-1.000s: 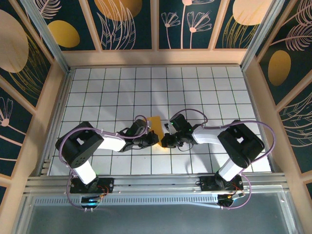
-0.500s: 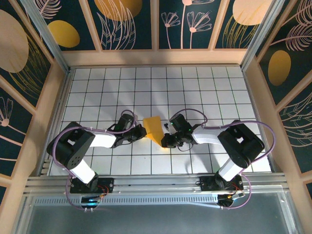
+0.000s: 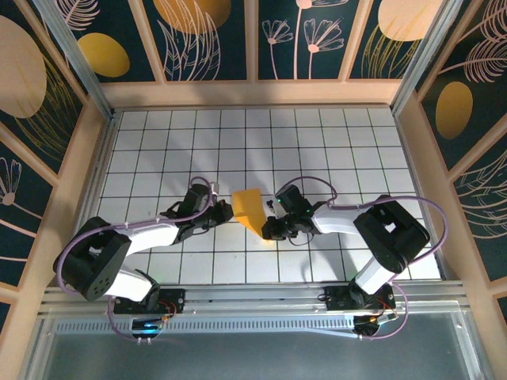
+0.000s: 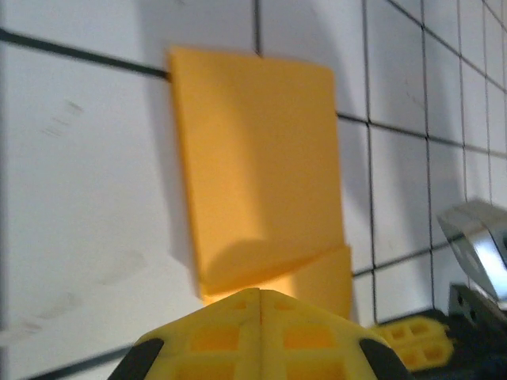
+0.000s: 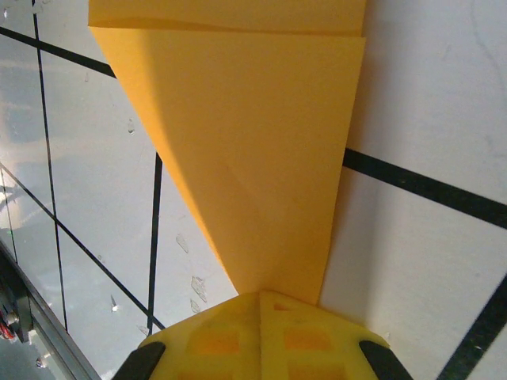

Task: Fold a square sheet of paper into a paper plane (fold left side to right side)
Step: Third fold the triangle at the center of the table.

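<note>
Near the table's (image 3: pixel 317 134) centre, the right gripper (image 3: pixel 268 230) pinches the folded paper (image 3: pixel 249 208) by its near tip in closed fingers; the left gripper (image 3: pixel 224 212), shut and empty, sits just left of it.

You face a white gridded tabletop (image 3: pixel 158 134) enclosed by dark floral wall panels (image 3: pixel 317 36) in wooden frames (image 3: pixel 252 39).

Plain orange-yellow square sheet of paper (image 3: pixel 250 209), unpatterned, darker in the shaded folds. Under the paper, white surface (image 3: pixel 317 142) ruled with a thin black grid. Beside the paper, bright yellow left fingers (image 4: pixel 214 340) and right fingers (image 5: pixel 214 340) on white-and-black arms (image 3: pixel 341 220) with purple cables (image 3: pixel 313 180). Beyond the paper, navy wall panels (image 3: pixel 206 39) with cream plant outlines, mustard ovals and pale wood frames.
</note>
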### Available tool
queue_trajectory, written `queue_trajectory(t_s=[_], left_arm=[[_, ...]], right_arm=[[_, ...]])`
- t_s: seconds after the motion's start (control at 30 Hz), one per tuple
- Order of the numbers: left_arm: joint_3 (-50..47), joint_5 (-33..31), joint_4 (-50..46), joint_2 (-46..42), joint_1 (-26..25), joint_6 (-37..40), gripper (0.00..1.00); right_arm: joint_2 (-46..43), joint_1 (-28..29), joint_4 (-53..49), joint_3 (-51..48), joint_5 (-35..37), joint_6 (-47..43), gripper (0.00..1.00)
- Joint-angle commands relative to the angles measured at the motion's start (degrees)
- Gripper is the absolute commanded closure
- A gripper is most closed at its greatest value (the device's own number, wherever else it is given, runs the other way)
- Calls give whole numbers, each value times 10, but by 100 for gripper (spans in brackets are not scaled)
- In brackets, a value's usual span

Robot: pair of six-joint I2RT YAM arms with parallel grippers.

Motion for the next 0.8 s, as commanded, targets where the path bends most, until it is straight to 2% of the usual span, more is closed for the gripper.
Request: queue_trajectory(t_s=[0.0, 0.23, 0.47, 0.77], left_arm=[[27, 29, 27, 43, -40, -7, 100], [82, 43, 53, 135, -75, -12, 100], [78, 21, 24, 150, -78, -11, 100], [43, 7, 41, 178, -84, -40, 100]], right_arm=[[38, 5, -79, -23, 83, -1, 100], [39, 6, -80, -22, 82, -2, 100], [38, 6, -74, -16, 74, -2, 100], [6, 9, -63, 19, 34, 7, 100]])
